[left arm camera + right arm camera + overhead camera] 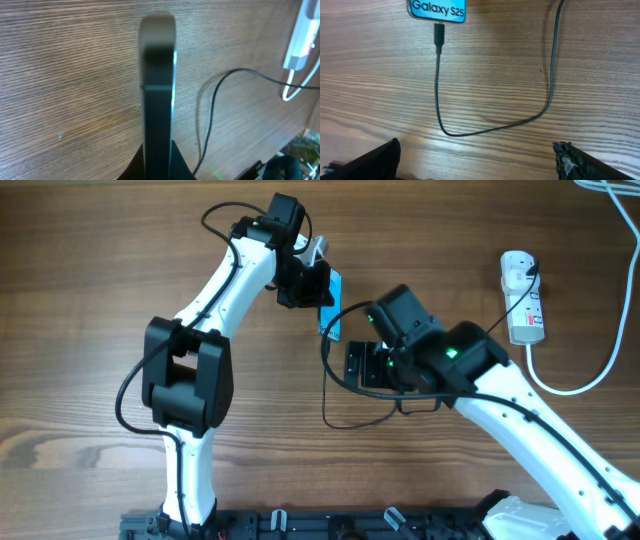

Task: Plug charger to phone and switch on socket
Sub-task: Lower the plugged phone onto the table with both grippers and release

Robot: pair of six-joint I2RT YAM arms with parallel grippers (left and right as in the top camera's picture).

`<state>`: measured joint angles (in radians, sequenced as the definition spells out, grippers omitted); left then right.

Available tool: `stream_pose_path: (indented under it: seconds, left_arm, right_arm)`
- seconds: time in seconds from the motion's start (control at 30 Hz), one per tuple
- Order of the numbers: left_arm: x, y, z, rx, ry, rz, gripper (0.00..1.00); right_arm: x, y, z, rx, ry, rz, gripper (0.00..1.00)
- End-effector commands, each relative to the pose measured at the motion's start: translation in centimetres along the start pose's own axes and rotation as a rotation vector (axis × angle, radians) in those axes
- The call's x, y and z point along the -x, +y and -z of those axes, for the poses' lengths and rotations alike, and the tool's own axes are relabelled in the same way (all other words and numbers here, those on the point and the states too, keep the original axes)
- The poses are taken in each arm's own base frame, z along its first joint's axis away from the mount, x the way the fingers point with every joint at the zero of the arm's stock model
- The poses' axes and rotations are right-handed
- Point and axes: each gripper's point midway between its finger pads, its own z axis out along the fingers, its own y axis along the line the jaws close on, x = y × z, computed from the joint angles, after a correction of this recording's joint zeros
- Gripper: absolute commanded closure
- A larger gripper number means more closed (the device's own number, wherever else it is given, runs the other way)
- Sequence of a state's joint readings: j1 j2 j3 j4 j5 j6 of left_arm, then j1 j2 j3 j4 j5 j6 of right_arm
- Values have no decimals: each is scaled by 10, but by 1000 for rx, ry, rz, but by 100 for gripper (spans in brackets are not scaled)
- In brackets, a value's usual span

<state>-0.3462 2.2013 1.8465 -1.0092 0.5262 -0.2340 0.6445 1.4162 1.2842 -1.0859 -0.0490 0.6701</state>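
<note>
**Left claw** [308,284]: pressed together on the phone [331,304], gripping it at its upper end. In the left wrist view the phone stands edge-on between the fingers. Whether it touches the wooden surface [80,300] cannot be told.

**Right claw** [477,150]: spread wide and pinching nothing, with both fingers apart from the cable. It sits near the phone's lower end, on the robot's side of it.

**Charger** [439,37]: the small plug tip meets the phone's lower edge, directly under the "Galaxy S25" lettering. How deeply it is seated cannot be told. From the tip the thin black cable runs toward the right claw, loops across the surface and climbs away on the right.

**Socket** [523,298]: lies flat at the right of the surface, well apart from the phone. Its white lead [570,385] curves off from the near end. The switch position cannot be read.
</note>
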Motion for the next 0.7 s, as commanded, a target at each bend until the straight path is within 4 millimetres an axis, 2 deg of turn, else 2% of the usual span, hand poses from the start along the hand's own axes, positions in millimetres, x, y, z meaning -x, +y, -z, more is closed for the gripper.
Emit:
stream_pose_path:
  seconds: [0.0, 0.13, 0.2, 0.4, 0.5, 0.67]
  left_arm:
    - [-2, 9, -14, 36, 20, 59, 96]
    - [-14, 7, -42, 47, 82, 62, 96]
    - [-15, 3, -48, 46, 84, 48, 96]
    - [-16, 2, -54, 42, 90, 43, 96]
    - [-17, 5, -62, 47, 103, 46, 96]
    - [-10, 14, -61, 82, 73, 43, 93]
  right_arm:
    - [4, -5, -14, -37, 1, -19, 0]
    - [10, -1, -17, -22, -17, -18, 0]
    - [12, 0, -18, -18, -22, -18, 0]
    - [12, 1, -18, -16, -24, -19, 0]
    - [12, 1, -18, -17, -24, -24, 0]
    - [12, 1, -18, -18, -22, -25, 0]
